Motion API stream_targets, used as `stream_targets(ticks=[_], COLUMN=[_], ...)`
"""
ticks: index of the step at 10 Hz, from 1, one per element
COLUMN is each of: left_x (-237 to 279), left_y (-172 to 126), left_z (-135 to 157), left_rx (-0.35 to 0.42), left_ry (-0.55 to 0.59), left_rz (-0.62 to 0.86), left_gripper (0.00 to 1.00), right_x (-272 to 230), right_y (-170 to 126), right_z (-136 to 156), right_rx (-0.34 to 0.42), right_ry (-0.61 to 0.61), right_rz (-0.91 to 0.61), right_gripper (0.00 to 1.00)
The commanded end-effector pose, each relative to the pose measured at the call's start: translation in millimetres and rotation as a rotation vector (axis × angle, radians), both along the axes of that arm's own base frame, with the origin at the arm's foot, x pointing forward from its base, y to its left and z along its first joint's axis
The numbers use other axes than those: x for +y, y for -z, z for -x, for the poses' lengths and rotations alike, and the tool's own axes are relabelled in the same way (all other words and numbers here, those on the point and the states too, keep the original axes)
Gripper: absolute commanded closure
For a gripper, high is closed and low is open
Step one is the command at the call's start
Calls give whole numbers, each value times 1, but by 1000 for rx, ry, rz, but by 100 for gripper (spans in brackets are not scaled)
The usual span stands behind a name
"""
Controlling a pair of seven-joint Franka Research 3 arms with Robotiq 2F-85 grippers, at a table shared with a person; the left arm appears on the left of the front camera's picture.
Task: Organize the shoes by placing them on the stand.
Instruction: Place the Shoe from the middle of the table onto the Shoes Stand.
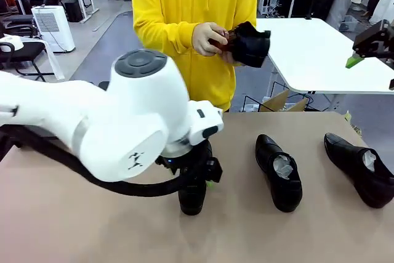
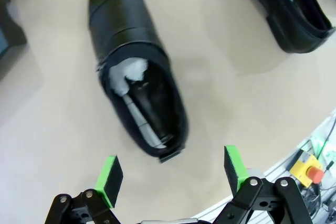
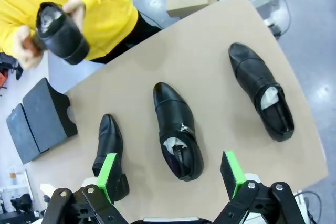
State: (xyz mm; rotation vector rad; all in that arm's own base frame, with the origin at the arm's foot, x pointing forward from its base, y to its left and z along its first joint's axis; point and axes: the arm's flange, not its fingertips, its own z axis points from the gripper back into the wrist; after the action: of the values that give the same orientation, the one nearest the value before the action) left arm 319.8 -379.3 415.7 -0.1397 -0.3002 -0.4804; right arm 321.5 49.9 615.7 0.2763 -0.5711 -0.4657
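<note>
3 shoes lay apart on the tan table (image 1: 61, 226), toes toward the person and openings toward us: the left shoe (image 2: 136, 77), middle shoe (image 1: 280, 170) and right shoe (image 1: 363, 167). Our left gripper (image 2: 173, 174) hung low over the left shoe, fingers spread and empty, seemingly lined up for its heel. Our right gripper (image 3: 170, 174) hovered high at the front view's upper right, fingers likewise spread. The 4th shoe (image 1: 249, 44) sat in the person's hands (image 1: 206, 38), apparently for brushing. The stand (image 3: 44, 111), we judged, was the bare dark slab at the left of the right wrist view.
</note>
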Motion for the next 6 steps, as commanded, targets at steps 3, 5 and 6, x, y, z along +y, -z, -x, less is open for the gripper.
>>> stream_targets(ticks=[3, 5, 6], left_x=[-40, -54, -57], left_y=[26, 34, 36], left_z=[-13, -17, -23], left_rx=[43, 34, 15], left_ry=[-58, -50, -68], left_rz=[17, 24, 26], left_gripper=[0, 0, 0], right_x=[-2, -2, -2], right_y=[-1, -1, -1], right_z=[-1, -1, -1], right_rx=[-9, -9, -9], right_ry=[-7, -7, -7], right_rz=[11, 11, 11], right_gripper=[0, 0, 0])
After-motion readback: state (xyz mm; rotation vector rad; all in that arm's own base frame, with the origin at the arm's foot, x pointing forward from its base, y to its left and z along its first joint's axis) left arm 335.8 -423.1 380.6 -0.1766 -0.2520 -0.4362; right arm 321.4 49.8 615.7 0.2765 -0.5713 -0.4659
